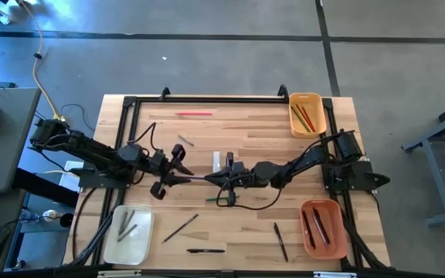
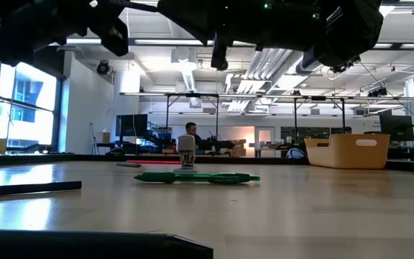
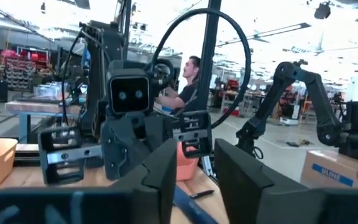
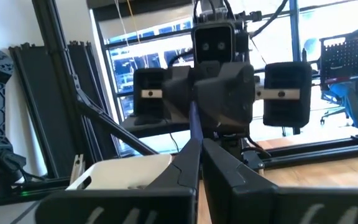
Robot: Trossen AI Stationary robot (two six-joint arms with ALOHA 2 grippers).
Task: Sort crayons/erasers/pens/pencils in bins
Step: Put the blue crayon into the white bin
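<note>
Mid-surface handoff. My right gripper (image 1: 224, 178) jaws clenched on thin dark-blue pen (image 4: 194, 127), long axis running straight between both grippers, tip toward left gripper (image 1: 182, 176). Left jaws parted around far end; grip there: cannot tell. Pen aloft, both arms equally near.

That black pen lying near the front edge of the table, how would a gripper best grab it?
Grip the black pen around mid-length, coming straight down from above. It lies flat on the bare table, with open wood on both long sides, so the gripper's fingers should straddle its thin width, set crosswise to its length.
</note>
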